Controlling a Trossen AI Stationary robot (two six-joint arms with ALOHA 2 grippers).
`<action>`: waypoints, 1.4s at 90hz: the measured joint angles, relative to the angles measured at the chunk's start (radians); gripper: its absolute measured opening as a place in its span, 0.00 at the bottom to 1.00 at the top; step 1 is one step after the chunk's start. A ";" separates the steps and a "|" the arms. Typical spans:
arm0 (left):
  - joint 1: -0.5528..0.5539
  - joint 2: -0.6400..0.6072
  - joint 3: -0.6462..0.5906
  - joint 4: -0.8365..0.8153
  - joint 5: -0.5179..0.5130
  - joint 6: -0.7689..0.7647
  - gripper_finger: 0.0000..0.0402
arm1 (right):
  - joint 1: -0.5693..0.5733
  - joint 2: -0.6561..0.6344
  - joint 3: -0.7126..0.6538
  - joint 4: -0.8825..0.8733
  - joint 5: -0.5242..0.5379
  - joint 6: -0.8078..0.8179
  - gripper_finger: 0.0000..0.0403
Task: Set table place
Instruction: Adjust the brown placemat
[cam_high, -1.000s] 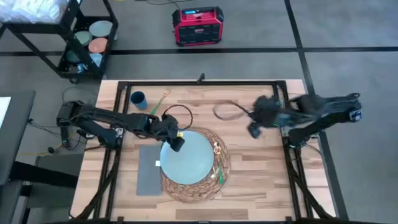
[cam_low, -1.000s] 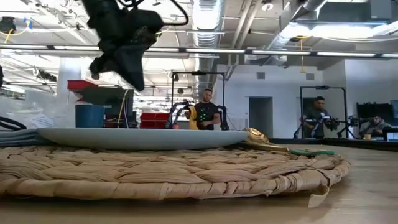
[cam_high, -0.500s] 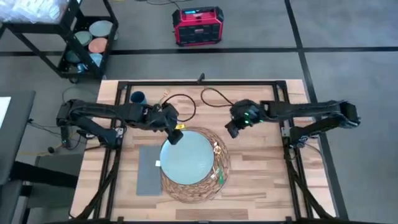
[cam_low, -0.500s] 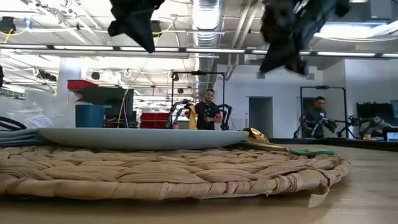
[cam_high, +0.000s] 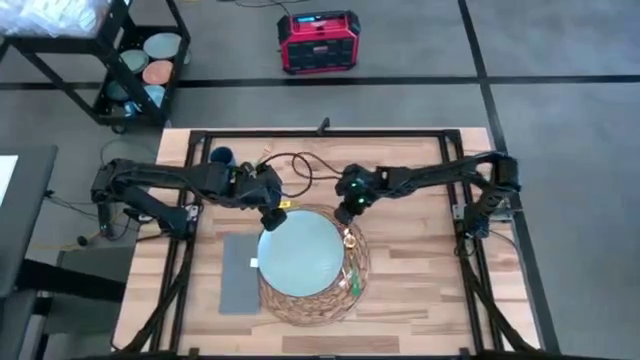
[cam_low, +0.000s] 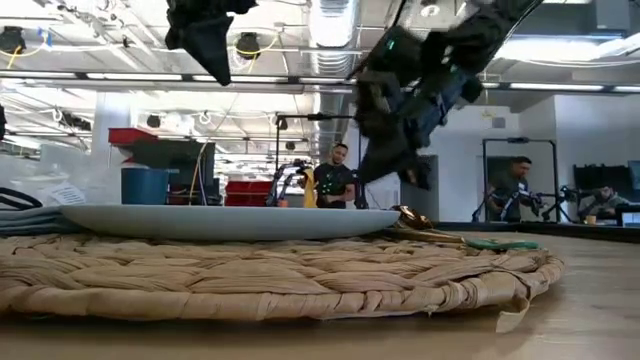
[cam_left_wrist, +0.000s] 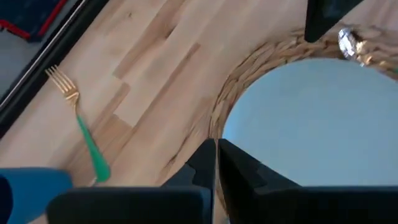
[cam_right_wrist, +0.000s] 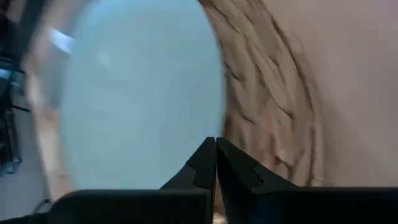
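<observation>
A pale blue plate (cam_high: 300, 255) lies on the round woven mat (cam_high: 322, 300) in the middle of the table (cam_high: 420, 290). A grey napkin (cam_high: 238, 272) lies flat on the table, against the mat's left side. Gold cutlery with green handles (cam_high: 351, 262) rests on the mat's right rim. A green-handled fork (cam_left_wrist: 81, 124) and a dark blue cup (cam_high: 222, 157) sit at the far left. My left gripper (cam_high: 272, 215) hangs shut high above the plate's far left rim. My right gripper (cam_high: 348, 210) hangs shut above the mat's far right rim (cam_right_wrist: 267, 106).
Black cables (cam_high: 300, 170) loop on the table's far side between the arms. Off the table stand a black cart (cam_high: 130, 60) with bowls and a red box (cam_high: 318, 42) on the floor. The low view shows people (cam_low: 330, 185) in the room behind.
My right gripper has swept from the table's right side toward the left and come down over the mat's far right rim. My left gripper has risen and drawn back a little toward the far left. The plate and mat have stayed put.
</observation>
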 joint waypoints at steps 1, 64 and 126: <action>0.000 0.000 0.000 -0.001 0.000 0.001 0.00 | 0.001 0.006 0.000 0.000 0.000 0.000 0.00; 0.000 0.000 0.000 -0.014 -0.002 0.082 0.00 | -0.036 0.048 -0.058 0.010 0.037 -0.011 0.00; 0.003 0.000 0.000 -0.024 -0.001 0.101 0.00 | -0.076 0.023 -0.190 0.032 0.015 0.018 0.00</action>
